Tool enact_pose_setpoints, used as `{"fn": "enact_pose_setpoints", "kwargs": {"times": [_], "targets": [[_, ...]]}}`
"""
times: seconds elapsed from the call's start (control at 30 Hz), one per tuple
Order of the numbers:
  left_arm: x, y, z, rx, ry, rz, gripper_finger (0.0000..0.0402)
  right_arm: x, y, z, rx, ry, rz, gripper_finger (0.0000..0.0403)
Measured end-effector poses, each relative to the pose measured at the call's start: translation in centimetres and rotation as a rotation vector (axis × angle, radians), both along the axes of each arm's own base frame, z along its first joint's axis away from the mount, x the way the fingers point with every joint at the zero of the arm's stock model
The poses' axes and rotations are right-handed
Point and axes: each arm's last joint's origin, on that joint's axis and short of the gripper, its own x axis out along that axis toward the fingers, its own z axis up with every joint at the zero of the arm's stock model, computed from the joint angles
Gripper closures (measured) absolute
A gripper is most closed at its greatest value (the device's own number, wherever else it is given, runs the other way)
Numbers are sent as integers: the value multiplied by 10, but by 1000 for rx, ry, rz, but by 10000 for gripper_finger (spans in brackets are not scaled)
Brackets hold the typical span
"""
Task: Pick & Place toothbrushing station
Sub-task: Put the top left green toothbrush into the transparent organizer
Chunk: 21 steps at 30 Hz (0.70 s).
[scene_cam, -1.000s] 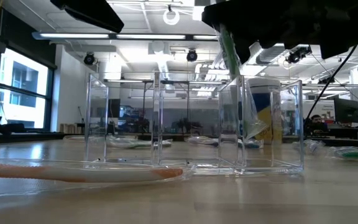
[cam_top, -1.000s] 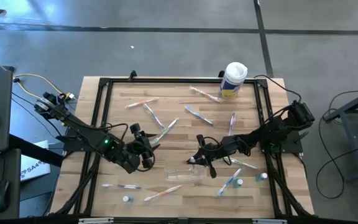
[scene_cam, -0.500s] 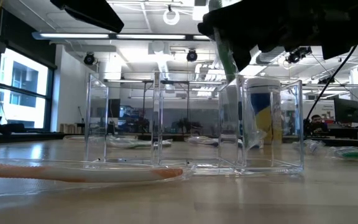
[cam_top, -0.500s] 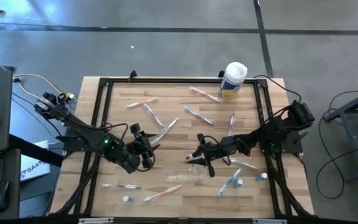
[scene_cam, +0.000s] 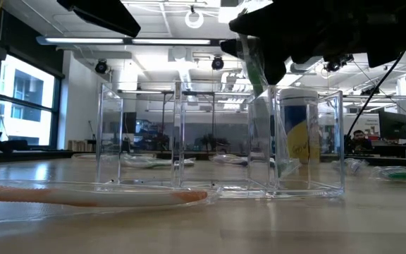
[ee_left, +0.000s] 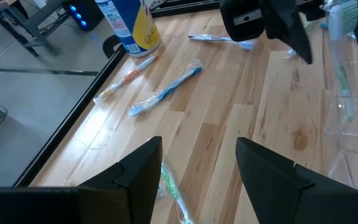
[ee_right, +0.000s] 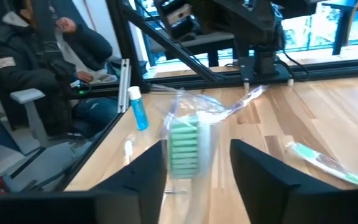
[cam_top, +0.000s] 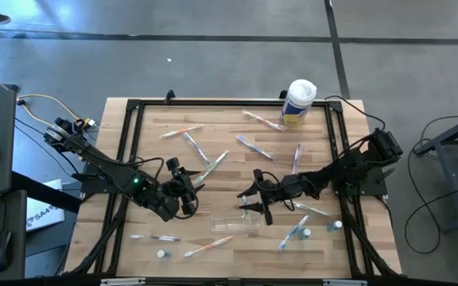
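The placing step is in hand: the right hand [cam_top: 253,200] hangs spread above the clear toothbrushing station [cam_top: 235,225], which sits near the tabletop edge opposite the white canister [cam_top: 299,102]. A wrapped green toothbrush [scene_cam: 258,67] leans into an end compartment. Next, lift clear without snagging it. The left hand [cam_top: 188,191] waits spread and empty beside the station.

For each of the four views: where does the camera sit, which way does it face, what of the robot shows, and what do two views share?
High: overhead, straight down; both arms, left gripper, right gripper.
Low: table height, level through the clear organizer; arms overhead.
Left wrist: past its own fingers toward the white canister.
Right wrist: own fingers flank a wrapped green toothbrush; a seated person behind.
Shared: canister in high, low, left wrist.
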Motion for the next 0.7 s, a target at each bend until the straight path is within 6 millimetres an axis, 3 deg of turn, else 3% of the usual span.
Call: {"fn": "enact_pose_setpoints", "kwargs": {"times": [0.3,0.7], "targets": [[0,0,0,-2,3,-3,199,0,-2,0,-14,1,-66,172],[0,0,-1,0,9,-5,199,-5,-4,6,-10,48,-106,175]]}}
